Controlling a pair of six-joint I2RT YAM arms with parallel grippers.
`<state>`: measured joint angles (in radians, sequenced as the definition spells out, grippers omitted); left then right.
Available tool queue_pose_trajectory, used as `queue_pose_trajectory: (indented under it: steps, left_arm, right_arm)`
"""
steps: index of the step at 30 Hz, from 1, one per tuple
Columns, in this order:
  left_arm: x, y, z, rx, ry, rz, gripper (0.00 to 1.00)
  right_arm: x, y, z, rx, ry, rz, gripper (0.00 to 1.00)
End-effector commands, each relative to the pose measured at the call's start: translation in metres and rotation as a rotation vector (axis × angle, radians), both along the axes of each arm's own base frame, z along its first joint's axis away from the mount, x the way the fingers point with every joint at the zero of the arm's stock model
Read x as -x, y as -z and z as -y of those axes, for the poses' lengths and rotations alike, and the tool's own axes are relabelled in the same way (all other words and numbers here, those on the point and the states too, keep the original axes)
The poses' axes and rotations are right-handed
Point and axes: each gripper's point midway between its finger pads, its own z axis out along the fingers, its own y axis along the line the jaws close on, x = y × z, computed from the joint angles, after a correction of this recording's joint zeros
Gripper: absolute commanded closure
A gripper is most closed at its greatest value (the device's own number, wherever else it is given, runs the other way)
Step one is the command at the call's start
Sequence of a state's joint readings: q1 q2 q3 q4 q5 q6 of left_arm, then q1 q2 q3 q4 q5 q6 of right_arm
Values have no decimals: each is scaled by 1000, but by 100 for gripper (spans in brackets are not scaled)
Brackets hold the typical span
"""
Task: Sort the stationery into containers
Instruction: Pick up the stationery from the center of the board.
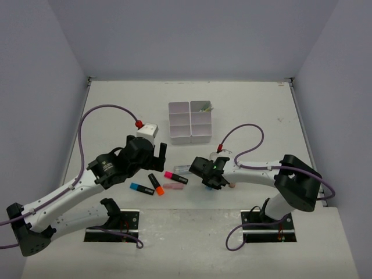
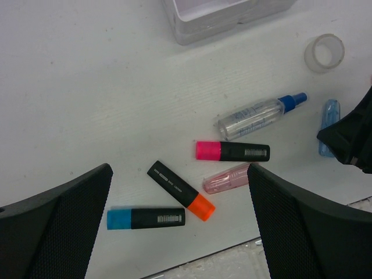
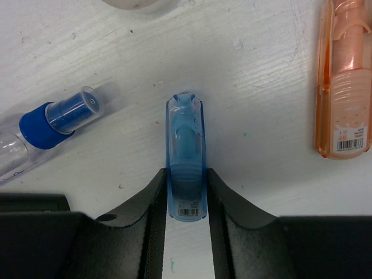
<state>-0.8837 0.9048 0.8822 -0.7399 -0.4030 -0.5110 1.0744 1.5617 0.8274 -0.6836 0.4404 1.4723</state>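
My right gripper (image 3: pixel 186 177) is shut on a blue translucent eraser stick (image 3: pixel 186 136) that lies on the table; both fingers press its sides near the barcode end. In the top view the right gripper (image 1: pixel 210 180) sits low in front of the white organiser tray (image 1: pixel 171 123). My left gripper (image 2: pixel 179 170) hangs open above the blue highlighter (image 2: pixel 145 218), the orange highlighter (image 2: pixel 181 191) and the pink eraser (image 2: pixel 225 179), touching none. The pink highlighter (image 2: pixel 232 151), blue-capped glue pen (image 2: pixel 260 117) and tape ring (image 2: pixel 324 53) lie further off.
An orange translucent stick (image 3: pixel 343 87) lies right of the held one, and the glue pen (image 3: pixel 55 119) lies to its left. One far tray compartment holds thin pens (image 1: pixel 203 107). The table's near edge (image 2: pixel 232 256) runs just below the highlighters.
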Motion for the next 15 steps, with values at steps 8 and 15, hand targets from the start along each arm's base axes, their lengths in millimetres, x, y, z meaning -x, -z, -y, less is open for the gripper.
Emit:
queue_pose_trajectory:
  steps: [8, 15]
  left_arm:
    - [-2, -24, -8, 85, -31, 106, 0]
    - [0, -36, -18, 139, -66, 154, 0]
  right_arm:
    - [-64, -116, -13, -226, 46, 386, 100]
    - [-158, -184, -26, -391, 307, 540, 100]
